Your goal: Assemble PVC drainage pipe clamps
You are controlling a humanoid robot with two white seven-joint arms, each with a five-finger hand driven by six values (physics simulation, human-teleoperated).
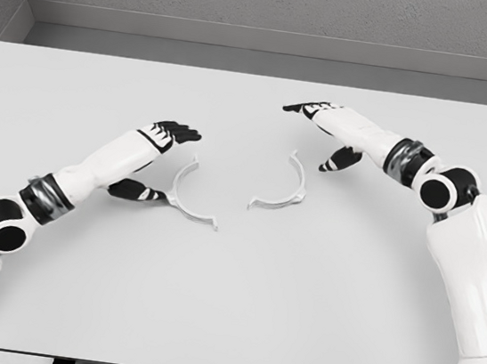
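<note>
There is only one view, so no second view shares the scene. The camera sits on the robot's head and looks forward and down onto the flat white rectangular table [225,323]. It stands rather near: the table fills almost the whole picture. Behind the far edge, a strip of grey floor and the plain grey back wall [285,3] are visible.

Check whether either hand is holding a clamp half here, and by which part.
Nothing is held. Both clamp halves lie on the table; left hand and right hand are open beside them.
</note>
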